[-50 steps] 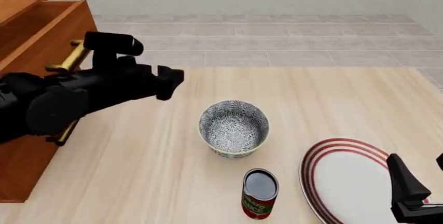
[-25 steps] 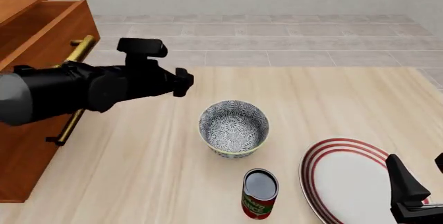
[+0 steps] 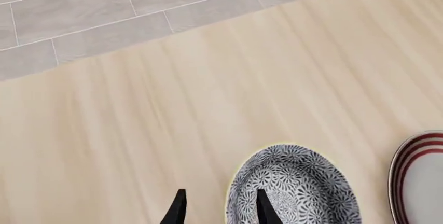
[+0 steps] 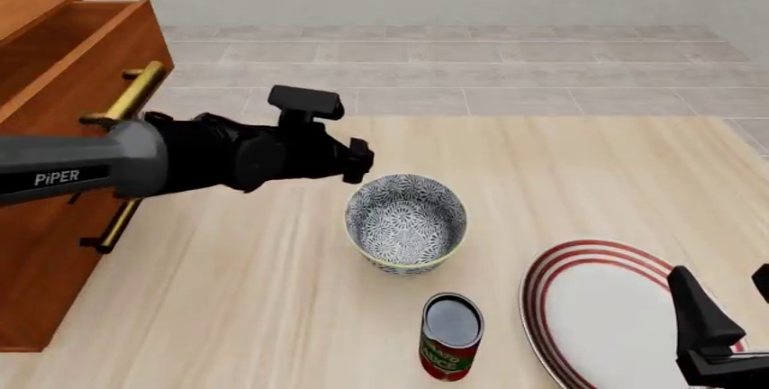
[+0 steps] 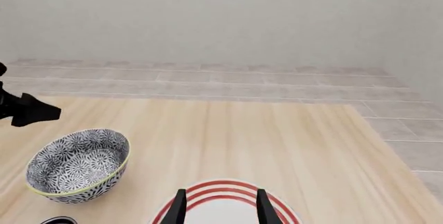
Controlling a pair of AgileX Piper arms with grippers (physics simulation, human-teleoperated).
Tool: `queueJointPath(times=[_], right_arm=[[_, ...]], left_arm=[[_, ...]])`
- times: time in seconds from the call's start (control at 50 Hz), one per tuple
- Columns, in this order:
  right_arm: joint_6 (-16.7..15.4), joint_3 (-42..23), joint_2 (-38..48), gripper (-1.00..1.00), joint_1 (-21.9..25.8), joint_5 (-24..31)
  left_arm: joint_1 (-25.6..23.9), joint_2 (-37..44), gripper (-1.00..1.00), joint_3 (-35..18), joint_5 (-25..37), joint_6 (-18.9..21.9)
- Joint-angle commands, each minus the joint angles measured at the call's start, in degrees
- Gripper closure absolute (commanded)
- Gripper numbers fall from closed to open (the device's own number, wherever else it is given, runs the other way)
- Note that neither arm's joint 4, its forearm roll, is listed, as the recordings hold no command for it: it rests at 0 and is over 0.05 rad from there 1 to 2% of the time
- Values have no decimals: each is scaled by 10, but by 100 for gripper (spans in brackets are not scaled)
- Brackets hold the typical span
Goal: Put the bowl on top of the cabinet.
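Observation:
The bowl (image 4: pixel 406 222), deep with a grey-and-white floral pattern, stands upright near the table's middle. It also shows in the left wrist view as the bowl (image 3: pixel 298 187) and in the right wrist view as the bowl (image 5: pixel 78 164). The reddish-brown cabinet (image 4: pixel 54 65) with brass handles fills the far left. My left gripper (image 4: pixel 358 162) hovers open just left of and behind the bowl's rim; its fingers (image 3: pixel 263 208) frame the near rim, holding nothing. My right gripper (image 4: pixel 730 312) stands open at the bottom right over the plate, empty.
A white plate (image 4: pixel 601 303) with red rings lies to the right of the bowl, under my right gripper (image 5: pixel 220 206). A red-labelled can (image 4: pixel 451 335) stands in front of the bowl. A tiled floor lies beyond the table's far edge.
My left arm has swung from in front of the cabinet rightward, bringing its gripper close to the bowl's left rim. The bowl, can, plate and right arm have not moved.

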Motion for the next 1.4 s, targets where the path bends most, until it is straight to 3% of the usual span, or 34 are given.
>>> queueJointPath(times=[0.02, 0.32, 0.66, 1.18, 1.2, 1.4], right_arm=[[3, 0, 10, -100, 1, -11], [8, 0, -8, -100, 2, 3], [13, 0, -13, -100, 3, 0], [15, 0, -15, -100, 4, -4], [15, 0, -15, -100, 4, -4], [13, 0, -15, -100, 3, -6]], left_arm=[[-10, 48, -100, -35, 1, -5], [-15, 111, -100, -59, -11, -13], [-32, 142, -100, -26, -49, -29], [-39, 215, -100, -39, -71, -36], [-30, 217, 100, -42, -70, -31], [-42, 185, 100, -9, -85, -27]])
